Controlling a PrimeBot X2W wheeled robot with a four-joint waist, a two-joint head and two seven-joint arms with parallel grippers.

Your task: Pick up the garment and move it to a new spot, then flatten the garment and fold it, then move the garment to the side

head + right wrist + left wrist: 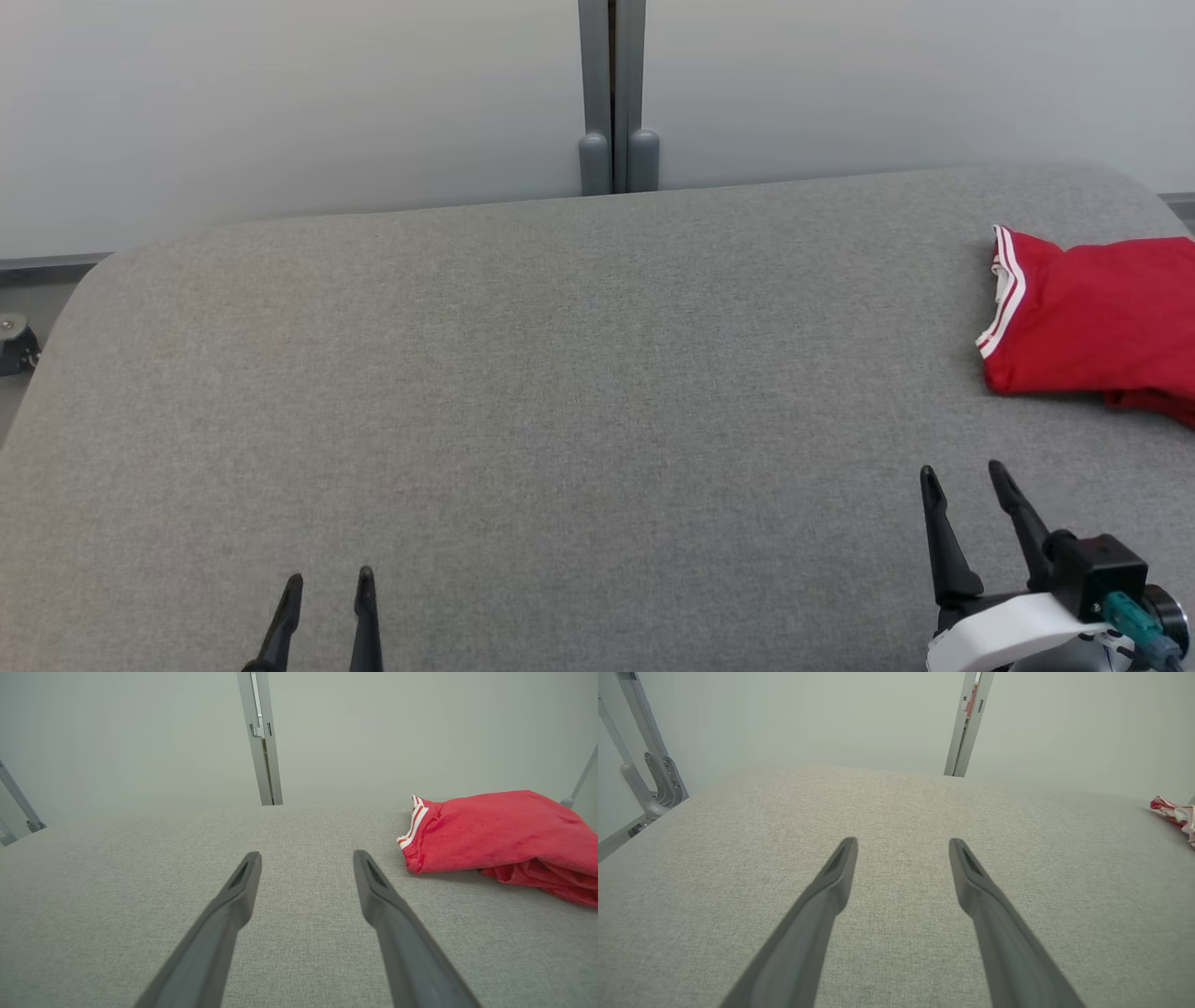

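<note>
A red garment (1092,322) with white-striped trim lies folded at the far right of the grey table (560,392), partly cut off by the head view's edge. In the right wrist view the garment (495,833) sits ahead and to the right of my fingers. In the left wrist view just a sliver of the garment (1174,812) shows at the right edge. My right gripper (963,474) stands open near the front right, short of the garment and apart from it. My left gripper (329,581) is open at the front left, holding nothing.
A pale wall with a grey vertical post (613,93) runs behind the table. The table's rounded back-left corner (103,266) drops off toward a metal fitting (14,341). A grey frame (649,774) stands left of the table.
</note>
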